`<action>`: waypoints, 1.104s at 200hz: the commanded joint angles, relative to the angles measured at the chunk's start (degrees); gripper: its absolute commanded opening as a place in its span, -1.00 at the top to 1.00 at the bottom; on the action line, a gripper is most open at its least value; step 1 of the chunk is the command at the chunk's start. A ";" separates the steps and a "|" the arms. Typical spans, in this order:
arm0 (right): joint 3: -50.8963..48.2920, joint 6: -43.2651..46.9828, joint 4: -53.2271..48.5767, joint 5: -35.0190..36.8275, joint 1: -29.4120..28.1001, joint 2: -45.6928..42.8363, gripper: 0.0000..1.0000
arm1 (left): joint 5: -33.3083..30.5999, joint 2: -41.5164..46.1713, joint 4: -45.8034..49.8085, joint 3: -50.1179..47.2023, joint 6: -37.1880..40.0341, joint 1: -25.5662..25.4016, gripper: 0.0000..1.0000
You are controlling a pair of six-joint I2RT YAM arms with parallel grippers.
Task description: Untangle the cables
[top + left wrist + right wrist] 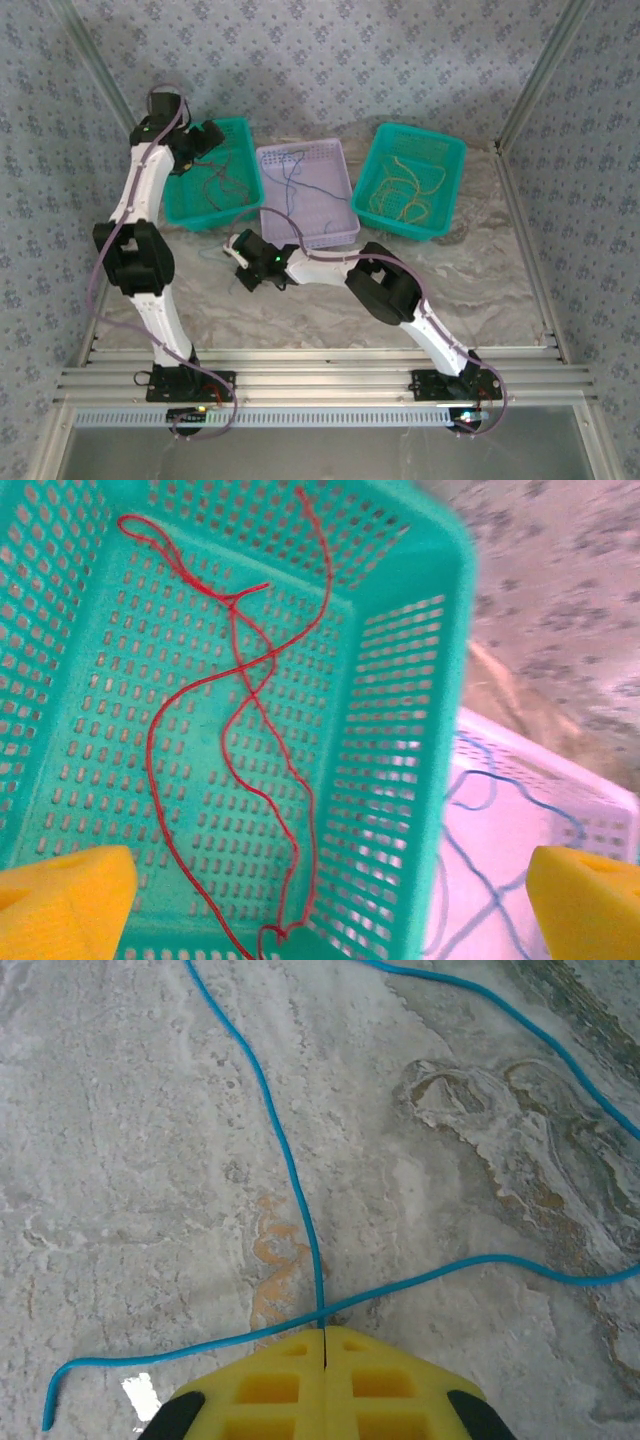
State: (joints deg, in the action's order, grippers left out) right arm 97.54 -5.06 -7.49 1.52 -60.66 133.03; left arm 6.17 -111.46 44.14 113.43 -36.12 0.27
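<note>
The cables lie sorted by colour. A red cable point(236, 630) snakes across the floor of the left green basket point(400, 730), and my left gripper point(330, 900) hovers above it, open and holding nothing, at the basket's far end point(205, 140). A blue cable point(280, 1150) runs across the marble table, another strand of it crossing right at my fingertips. My right gripper point(323, 1328) point(243, 262) is shut on this blue cable, low over the table in front of the lavender basket. Yellow cables point(400, 195) lie in the right green basket point(420, 132).
Three baskets stand side by side at the back of the table: left green point(253, 160), lavender point(348, 190) with blue strands inside, right green. The lavender basket point(560, 790) sits tight against the left green one. Aluminium frame posts bound the table's sides.
</note>
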 commanded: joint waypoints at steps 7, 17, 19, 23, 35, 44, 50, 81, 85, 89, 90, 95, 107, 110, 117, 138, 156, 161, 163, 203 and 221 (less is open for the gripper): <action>-2.40 0.75 -2.53 -3.51 -0.60 -2.93 1.00 | 0.83 7.44 3.59 -1.28 -2.15 0.13 -0.99; -2.86 1.00 -2.64 -5.35 -0.94 -4.78 1.00 | 0.44 9.97 3.80 -3.00 -2.18 0.14 -0.99; -3.05 0.99 -2.63 -5.57 -0.99 -5.19 1.00 | 0.25 10.61 3.73 -3.53 -2.22 0.14 -0.99; -3.41 1.16 -2.48 -6.45 -1.21 -5.96 1.00 | -0.04 11.75 3.63 -4.48 -2.29 0.10 -0.99; -4.08 1.32 -2.21 -8.72 -1.76 -7.93 1.00 | -0.92 15.13 2.91 -7.31 -2.47 0.15 -0.99; -4.19 1.16 -2.40 -10.29 -2.12 -9.09 1.00 | -1.45 17.47 2.40 -9.55 -2.37 0.14 -0.99; -4.24 0.87 -2.36 -10.90 -2.30 -9.72 1.00 | -1.71 18.90 2.30 -10.84 -2.33 0.15 -0.99; -1.59 1.26 -4.67 -12.69 -2.53 -9.67 1.00 | -2.29 26.09 0.97 -18.08 -2.08 0.13 -0.99; -1.16 1.36 -4.89 -12.13 -2.53 -9.37 1.00 | -2.39 27.06 0.67 -19.07 -2.09 0.10 -0.99; -0.64 1.37 -5.09 -11.42 -2.53 -9.11 1.00 | -2.44 28.01 0.33 -20.13 -1.99 0.15 -0.99; -0.49 1.37 -5.18 -11.26 -2.53 -8.98 1.00 | -2.46 28.29 0.29 -20.33 -1.96 0.16 -0.99; 0.29 1.29 -5.67 -11.02 -2.42 -8.50 1.00 | -2.71 29.37 -0.03 -21.64 -1.75 0.12 -0.99; 1.85 1.33 -6.88 -12.64 -2.01 -7.62 1.00 | -3.11 31.87 -0.31 -24.22 -1.50 0.16 -0.99; 1.82 1.29 -6.74 -12.51 -2.00 -7.68 1.00 | -3.03 32.46 -0.30 -24.80 -1.42 0.16 -0.99; 1.07 1.05 -5.45 -11.57 -1.99 -8.23 1.00 | -3.01 33.63 -0.40 -26.16 -1.32 0.21 -0.99; -2.72 0.83 -1.21 -11.54 -1.79 -10.98 1.00 | -3.46 38.14 -0.91 -30.38 -1.38 0.33 -0.99; -4.28 -0.47 0.16 -13.31 -0.91 -13.68 1.00 | -4.43 42.58 -2.08 -34.10 -1.56 0.41 -0.99; -4.72 -0.72 0.40 -13.70 -0.64 -14.64 1.00 | -4.92 43.67 -2.22 -34.90 -1.55 0.41 -0.99; -4.86 -0.74 0.46 -13.77 -0.54 -14.99 1.00 | -5.05 44.24 -2.26 -35.19 -1.53 0.36 -0.99; -6.22 0.03 -0.48 -12.41 -0.13 -23.87 1.00 | -7.50 50.40 -2.87 -40.13 -0.49 0.37 -0.99; -5.78 0.64 -2.23 -10.67 -0.06 -27.28 1.00 | -7.88 51.55 -2.95 -41.93 -0.34 0.42 -0.99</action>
State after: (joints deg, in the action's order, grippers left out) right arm 90.89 -5.08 -9.15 -10.35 -60.75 112.66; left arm 0.25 -61.19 42.78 73.56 -37.54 0.38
